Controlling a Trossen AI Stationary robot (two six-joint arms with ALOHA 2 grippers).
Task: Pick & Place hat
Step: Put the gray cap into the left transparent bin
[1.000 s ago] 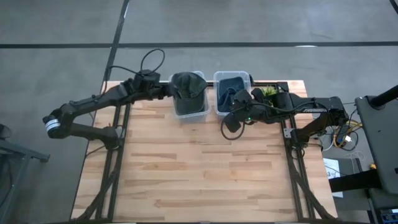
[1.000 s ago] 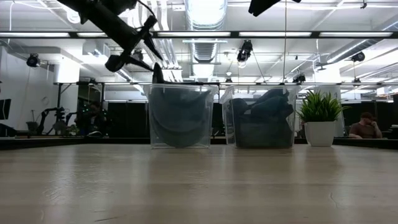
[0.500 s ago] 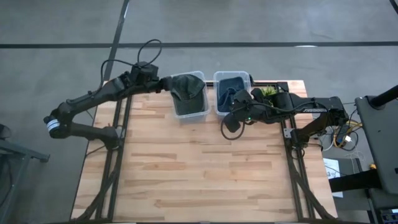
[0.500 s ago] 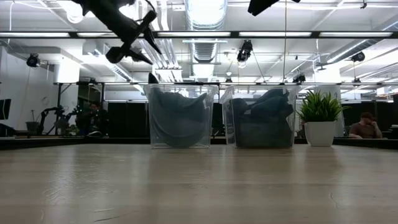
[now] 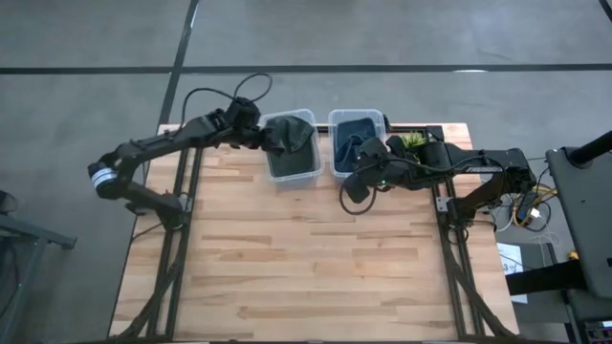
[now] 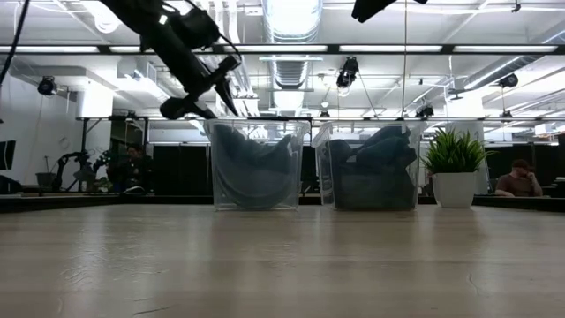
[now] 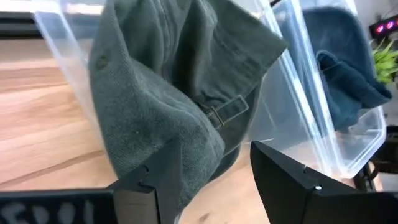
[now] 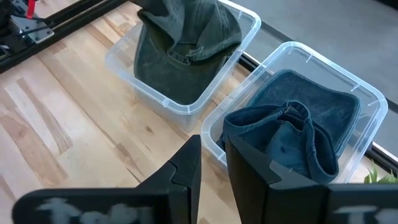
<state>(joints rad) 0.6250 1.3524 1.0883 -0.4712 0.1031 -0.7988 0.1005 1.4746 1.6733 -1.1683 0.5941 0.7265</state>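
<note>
Now our left gripper (image 5: 256, 137) has swung back in to the left bin (image 5: 308, 173), fingers spread around the green hat's (image 5: 290, 136) edge, not pinching yet. Hat's still draped in that bin. Right gripper (image 5: 356, 174) waits by the blue-hat bin (image 5: 335, 164), fingers nearly together, empty.

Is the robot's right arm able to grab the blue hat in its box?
Probably yes. The right tool sits just beside the open box, and the blue hat lies uncovered on top with nothing in between.
</note>
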